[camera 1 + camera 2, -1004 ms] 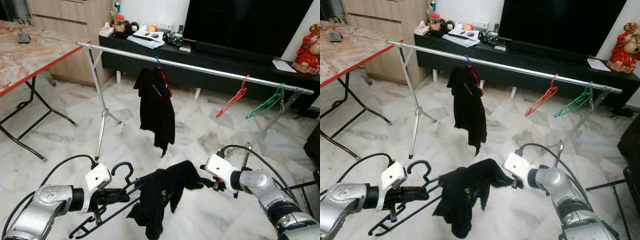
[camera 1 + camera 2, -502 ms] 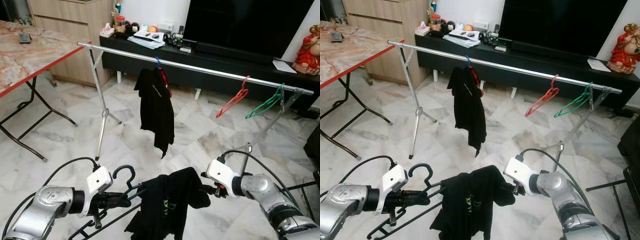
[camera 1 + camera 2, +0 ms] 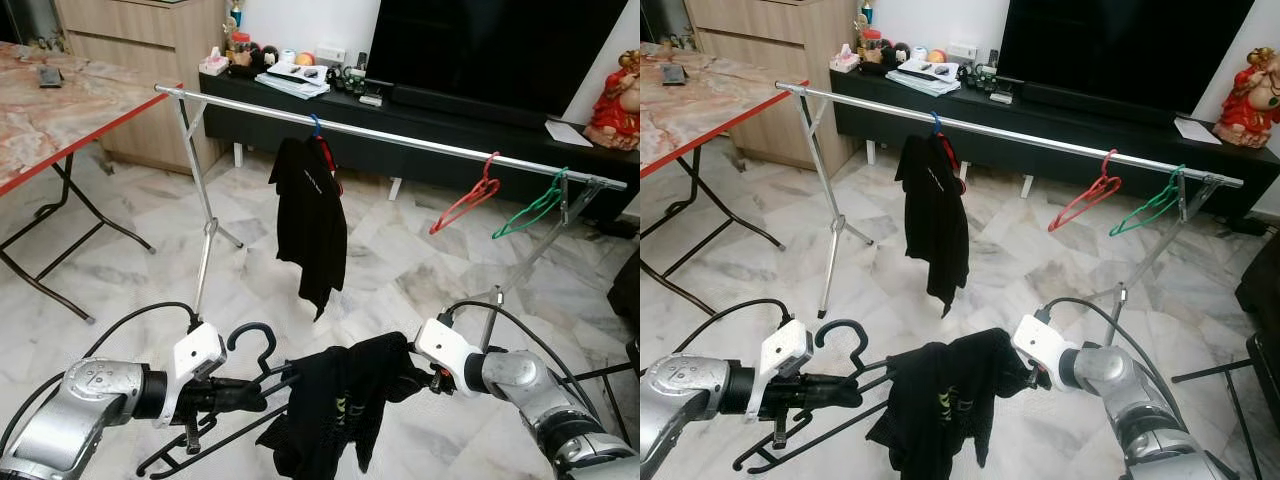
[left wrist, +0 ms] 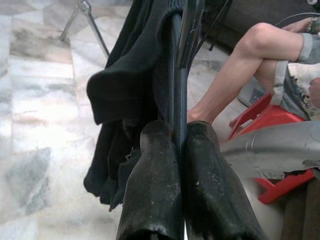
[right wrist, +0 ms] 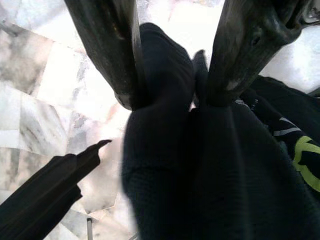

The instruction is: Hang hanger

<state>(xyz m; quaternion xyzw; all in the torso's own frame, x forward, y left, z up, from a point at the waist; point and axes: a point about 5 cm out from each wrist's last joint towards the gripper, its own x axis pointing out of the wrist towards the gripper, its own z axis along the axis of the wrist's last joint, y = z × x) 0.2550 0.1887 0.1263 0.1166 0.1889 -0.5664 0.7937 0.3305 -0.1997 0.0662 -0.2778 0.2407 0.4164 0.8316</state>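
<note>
Low over the pale marble floor (image 3: 120,260), the left gripper (image 3: 240,395) is clenched on the thin black plastic hanger (image 3: 245,385), held nearly level with its hook (image 3: 250,340) pointing up, while the right gripper (image 3: 432,377) is open around the far edge of the crumpled black T-shirt with green print (image 3: 340,410) draped across it. The step in hand looks like dressing the hanger, since the shirt is bunched, not seated on the shoulders; next it probably needs spreading, then lifting so the hook reaches the long silver rail (image 3: 400,137) well beyond. That rail carries a hung black shirt (image 3: 310,225), a red hanger (image 3: 465,200) and a green hanger (image 3: 530,208). From the left wrist, fingers (image 4: 155,190) close tight on the hanger bar, and a seated person's bare leg (image 4: 240,75) shows beyond; from the right wrist, fingers (image 5: 107,45) straddle a fold of cloth.
</note>
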